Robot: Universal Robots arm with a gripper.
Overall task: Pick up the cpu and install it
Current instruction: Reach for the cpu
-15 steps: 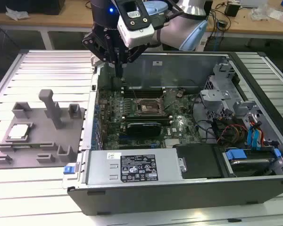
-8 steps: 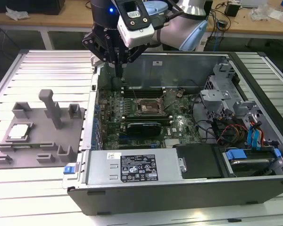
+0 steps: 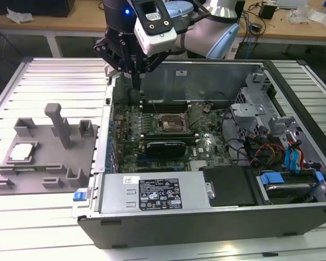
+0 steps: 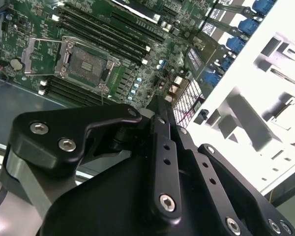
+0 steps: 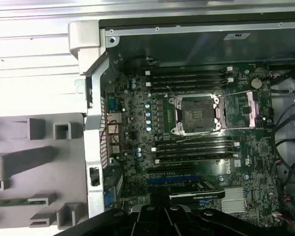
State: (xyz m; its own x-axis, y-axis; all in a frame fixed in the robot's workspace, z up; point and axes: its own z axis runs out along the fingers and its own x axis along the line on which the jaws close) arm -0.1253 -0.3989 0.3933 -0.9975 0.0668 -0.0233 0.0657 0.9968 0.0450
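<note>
Jaws closed on nothing, the gripper [image 3: 137, 82] hung beside the case wall [image 3: 107, 136]; dropping there could clip it, with the cpu [image 3: 20, 153] well apart.

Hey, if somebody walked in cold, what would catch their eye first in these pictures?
The open grey metal computer case lies in the middle of the exterior view, baring its green motherboard and open square metal-framed socket. The black end effector hangs over the motherboard's upper-left corner in that view. The small silver-grey square cpu lies on the grey plastic pegged plate at the exterior view's left.
</note>
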